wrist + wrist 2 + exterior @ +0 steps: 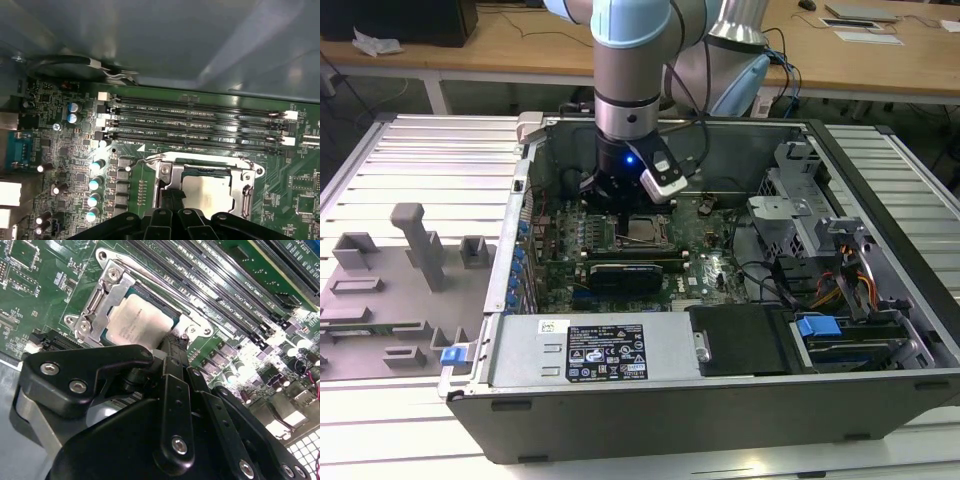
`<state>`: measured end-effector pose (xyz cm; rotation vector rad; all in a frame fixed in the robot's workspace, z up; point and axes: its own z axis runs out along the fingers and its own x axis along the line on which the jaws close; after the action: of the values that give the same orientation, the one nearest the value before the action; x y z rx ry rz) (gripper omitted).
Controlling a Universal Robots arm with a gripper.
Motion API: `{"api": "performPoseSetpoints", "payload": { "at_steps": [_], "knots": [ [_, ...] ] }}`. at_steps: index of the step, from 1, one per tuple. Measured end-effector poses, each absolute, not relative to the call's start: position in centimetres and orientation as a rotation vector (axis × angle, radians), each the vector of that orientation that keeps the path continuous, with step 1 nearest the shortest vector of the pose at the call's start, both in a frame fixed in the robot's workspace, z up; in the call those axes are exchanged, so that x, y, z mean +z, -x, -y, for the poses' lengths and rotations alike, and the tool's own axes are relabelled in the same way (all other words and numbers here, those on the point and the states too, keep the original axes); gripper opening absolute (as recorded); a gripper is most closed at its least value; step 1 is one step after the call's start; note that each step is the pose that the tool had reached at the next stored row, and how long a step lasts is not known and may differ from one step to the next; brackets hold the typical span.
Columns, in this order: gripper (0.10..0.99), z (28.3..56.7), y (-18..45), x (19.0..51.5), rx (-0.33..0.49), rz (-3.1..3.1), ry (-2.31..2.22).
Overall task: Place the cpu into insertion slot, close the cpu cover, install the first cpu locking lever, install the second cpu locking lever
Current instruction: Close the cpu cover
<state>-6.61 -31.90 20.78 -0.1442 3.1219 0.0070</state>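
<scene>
The cpu [136, 322] sits in the insertion slot [159, 304], with the cpu cover [95, 307] folded flat around it. The tool [173, 344], its fingers apparently clenched together on nothing, has its tip at the cover's edge beside the chip.
</scene>
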Motion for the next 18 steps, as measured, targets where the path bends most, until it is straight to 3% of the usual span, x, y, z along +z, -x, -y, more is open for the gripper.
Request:
{"api": "performPoseSetpoints", "payload": {
  "at_steps": [18],
  "knots": [
    [0.106, 31.9, 4.6, 21.6, 0.006, -3.122, 0.144]
  ]
}}
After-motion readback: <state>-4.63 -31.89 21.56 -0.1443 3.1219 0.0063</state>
